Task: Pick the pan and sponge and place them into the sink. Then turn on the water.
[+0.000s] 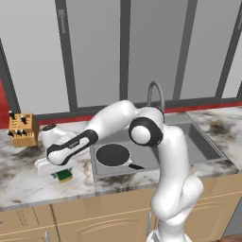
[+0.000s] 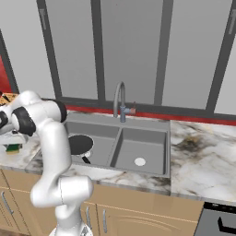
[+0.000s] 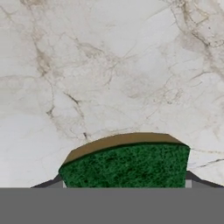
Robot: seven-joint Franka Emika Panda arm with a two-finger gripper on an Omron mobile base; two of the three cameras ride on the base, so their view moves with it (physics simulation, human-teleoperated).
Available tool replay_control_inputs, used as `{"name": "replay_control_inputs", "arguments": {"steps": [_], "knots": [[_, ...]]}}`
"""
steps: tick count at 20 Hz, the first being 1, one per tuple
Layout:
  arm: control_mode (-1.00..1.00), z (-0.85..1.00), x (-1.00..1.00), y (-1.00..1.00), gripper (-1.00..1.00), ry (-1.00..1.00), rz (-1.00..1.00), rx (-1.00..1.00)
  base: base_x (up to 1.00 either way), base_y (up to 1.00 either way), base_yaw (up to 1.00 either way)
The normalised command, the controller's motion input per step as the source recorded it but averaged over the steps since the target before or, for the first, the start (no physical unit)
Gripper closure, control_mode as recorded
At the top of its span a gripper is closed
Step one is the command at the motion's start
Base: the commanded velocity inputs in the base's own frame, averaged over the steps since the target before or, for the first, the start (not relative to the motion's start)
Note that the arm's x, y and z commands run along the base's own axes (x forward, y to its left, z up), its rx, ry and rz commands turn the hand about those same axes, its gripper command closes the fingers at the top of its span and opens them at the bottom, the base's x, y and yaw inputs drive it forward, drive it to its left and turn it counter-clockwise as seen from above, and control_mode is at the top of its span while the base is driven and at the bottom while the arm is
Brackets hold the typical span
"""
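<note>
On the marble table (image 1: 28, 182) left of the sink (image 1: 208, 146), the sponge (image 3: 127, 165) lies flat, green face up, yellow layer beneath. The claw (image 1: 60, 171) sits directly over it, fingers straddling the block; whether the pads have made contact cannot be told. Expect a light, soft, compressible item that deforms under pressure. Grip across the short sides, low on the block, with moderate force. The pan (image 1: 113, 155) already rests in the left basin.

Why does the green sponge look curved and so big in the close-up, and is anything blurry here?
Hand view: the sponge sits right at the lens, so its edge bows. Left base view: it looks small and straight. All views are evenly lit, without glare; textures look soft.
</note>
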Motion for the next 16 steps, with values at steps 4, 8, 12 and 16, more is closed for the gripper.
{"name": "replay_control_inputs", "arguments": {"steps": [4,8,12,16], "knots": [[-1.00,0.26,-0.16,-0.17,1.00,0.04,-0.03,-0.04,0.00,0.00,0.00],[-1.00,0.27,-0.23,-0.29,1.00,0.03,-0.05,-0.03,0.00,0.00,0.00],[-1.00,0.29,-0.14,-0.31,1.00,0.04,-0.08,-0.03,0.00,0.00,0.00],[-1.00,0.31,-0.08,-0.33,1.00,0.04,-0.09,-0.02,0.00,0.00,0.00]]}}
